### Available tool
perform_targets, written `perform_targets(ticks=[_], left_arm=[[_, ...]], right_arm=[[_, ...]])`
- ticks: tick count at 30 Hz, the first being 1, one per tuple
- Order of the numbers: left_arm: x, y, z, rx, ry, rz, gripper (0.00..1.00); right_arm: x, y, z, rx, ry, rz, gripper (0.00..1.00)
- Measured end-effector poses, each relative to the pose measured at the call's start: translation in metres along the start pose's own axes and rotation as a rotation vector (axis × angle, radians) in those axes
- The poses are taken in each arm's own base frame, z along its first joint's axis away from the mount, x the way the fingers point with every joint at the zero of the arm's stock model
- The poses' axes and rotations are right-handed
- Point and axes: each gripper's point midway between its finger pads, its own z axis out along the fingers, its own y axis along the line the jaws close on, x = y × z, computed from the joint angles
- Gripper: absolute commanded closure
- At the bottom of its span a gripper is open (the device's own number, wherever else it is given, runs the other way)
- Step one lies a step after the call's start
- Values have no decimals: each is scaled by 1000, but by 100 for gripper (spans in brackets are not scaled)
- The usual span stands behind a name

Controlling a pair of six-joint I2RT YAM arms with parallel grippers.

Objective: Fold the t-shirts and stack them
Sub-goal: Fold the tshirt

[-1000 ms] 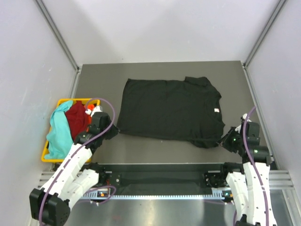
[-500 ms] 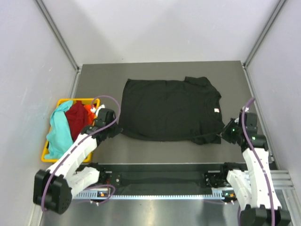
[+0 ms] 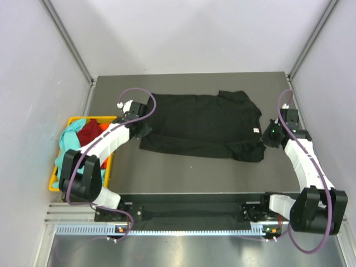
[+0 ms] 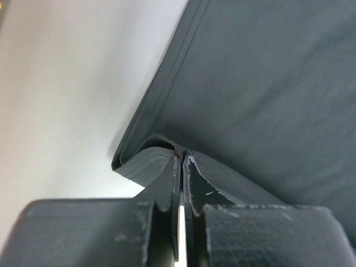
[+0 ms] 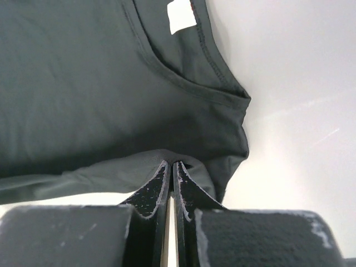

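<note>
A black t-shirt [image 3: 200, 125] lies spread on the grey table, its near edge lifted and folded back over itself. My left gripper [image 3: 143, 129] is shut on the shirt's left hem corner, the doubled cloth [image 4: 161, 150] pinched between the fingertips. My right gripper [image 3: 268, 139] is shut on the shirt's right edge [image 5: 167, 158], just below the collar with the white neck label [image 5: 182, 15]. A teal t-shirt [image 3: 69, 147], a red one [image 3: 90, 136] and a bit of an orange one [image 3: 105, 131] sit in the yellow basket.
The yellow basket [image 3: 53, 181] stands at the table's left edge beside the left arm. Grey walls with metal rails close in the table on both sides and at the back.
Both grippers have moved away from the near edge toward the back, carrying the black shirt's near edge up and over the body. The shirt now looks shorter front to back.
</note>
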Motion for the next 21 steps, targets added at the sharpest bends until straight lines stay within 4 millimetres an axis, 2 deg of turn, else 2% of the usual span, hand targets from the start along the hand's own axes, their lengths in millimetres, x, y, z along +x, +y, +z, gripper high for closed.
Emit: perform_targets(ticks=[5, 8, 12, 21], left_arm=[[-4, 1, 9, -33, -12, 14, 100], [-7, 3, 14, -54, -20, 19, 100], [-8, 4, 23, -78, -17, 25, 100], [-7, 8, 34, -107, -15, 28, 100]], right_arm=[[-2, -1, 8, 6, 6, -16, 100], [-10, 3, 10, -1, -6, -18, 100], [-24, 13, 18, -25, -23, -45, 100], [-33, 43, 39, -45, 5, -179, 100]])
